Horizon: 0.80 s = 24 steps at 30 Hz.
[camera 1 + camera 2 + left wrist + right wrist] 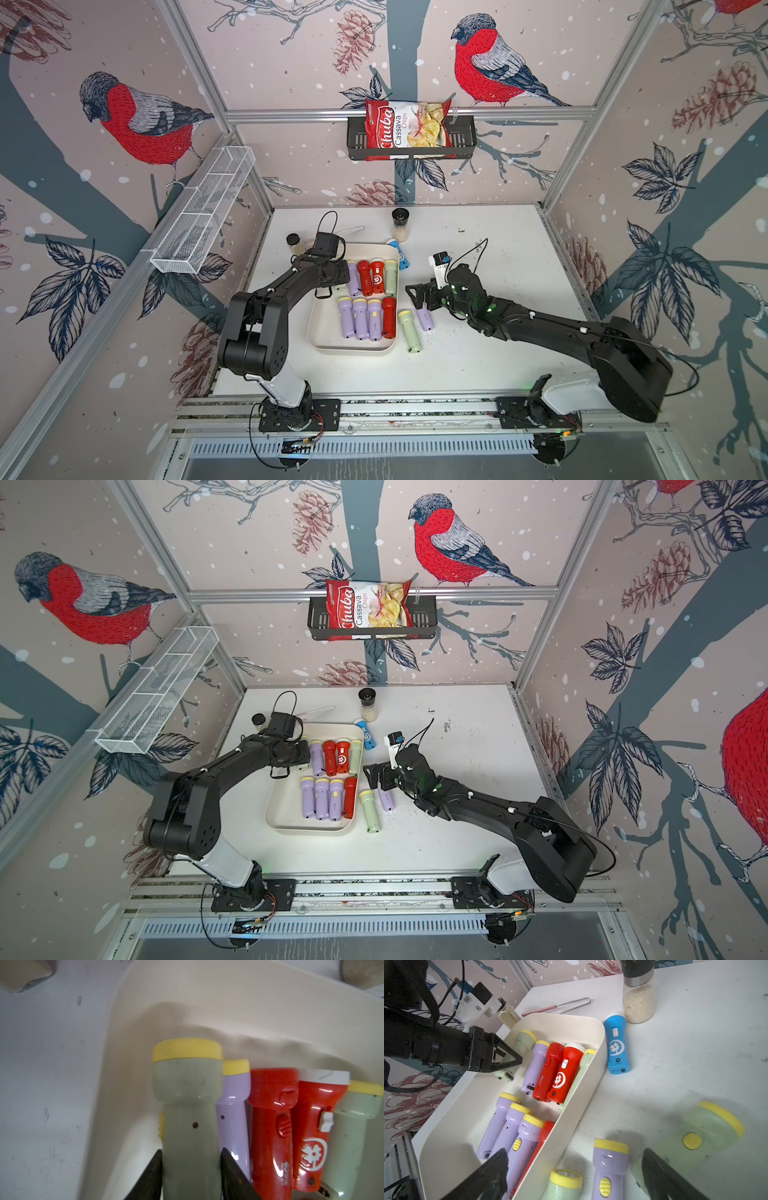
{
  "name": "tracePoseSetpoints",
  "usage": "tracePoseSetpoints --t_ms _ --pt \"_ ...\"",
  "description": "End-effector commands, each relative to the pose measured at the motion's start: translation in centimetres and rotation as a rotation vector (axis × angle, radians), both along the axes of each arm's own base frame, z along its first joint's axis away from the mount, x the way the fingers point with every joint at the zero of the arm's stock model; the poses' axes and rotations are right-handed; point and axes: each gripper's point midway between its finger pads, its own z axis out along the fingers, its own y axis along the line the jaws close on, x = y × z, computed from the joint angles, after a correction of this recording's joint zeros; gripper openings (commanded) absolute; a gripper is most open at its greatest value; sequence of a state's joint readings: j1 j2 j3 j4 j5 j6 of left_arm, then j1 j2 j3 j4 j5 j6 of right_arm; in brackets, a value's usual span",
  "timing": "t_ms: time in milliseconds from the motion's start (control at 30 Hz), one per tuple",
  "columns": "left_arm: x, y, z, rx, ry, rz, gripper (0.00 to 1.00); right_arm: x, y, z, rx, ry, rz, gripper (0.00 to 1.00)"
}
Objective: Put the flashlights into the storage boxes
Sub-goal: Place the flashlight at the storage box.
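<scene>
Within the left gripper [191, 1159] sits a pale green flashlight [187, 1088].

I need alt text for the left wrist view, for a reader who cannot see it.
A pale green flashlight with a yellow head is gripped by the left gripper over a cream tray. Beside it lie a lilac flashlight, two red flashlights and another green flashlight.

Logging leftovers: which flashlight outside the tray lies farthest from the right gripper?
The blue flashlight, the only blue one, beside the tray's far end; the other loose ones lie by the right gripper.
</scene>
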<state>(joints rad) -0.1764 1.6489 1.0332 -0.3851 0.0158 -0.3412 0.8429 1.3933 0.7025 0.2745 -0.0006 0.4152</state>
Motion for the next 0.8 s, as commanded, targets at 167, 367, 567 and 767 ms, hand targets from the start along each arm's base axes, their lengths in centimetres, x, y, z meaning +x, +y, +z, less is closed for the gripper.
tracePoseSetpoints --t_ms 167,367,567,767 --pt "0.9 0.4 -0.9 -0.002 0.014 0.023 0.46 0.5 -0.9 -0.2 -0.029 -0.017 -0.026 0.99" --pt "0.7 -0.1 0.8 -0.035 -0.022 0.014 0.46 0.5 -1.2 -0.1 -0.025 -0.018 -0.033 0.99" --pt "-0.1 -1.9 5.1 -0.114 -0.106 -0.031 0.47 0.9 -2.1 0.3 -0.02 -0.008 -0.067 0.99" --pt "-2.3 -5.3 8.8 -0.112 -0.193 -0.114 0.47 1.2 -3.9 0.3 -0.033 0.017 -0.102 0.99"
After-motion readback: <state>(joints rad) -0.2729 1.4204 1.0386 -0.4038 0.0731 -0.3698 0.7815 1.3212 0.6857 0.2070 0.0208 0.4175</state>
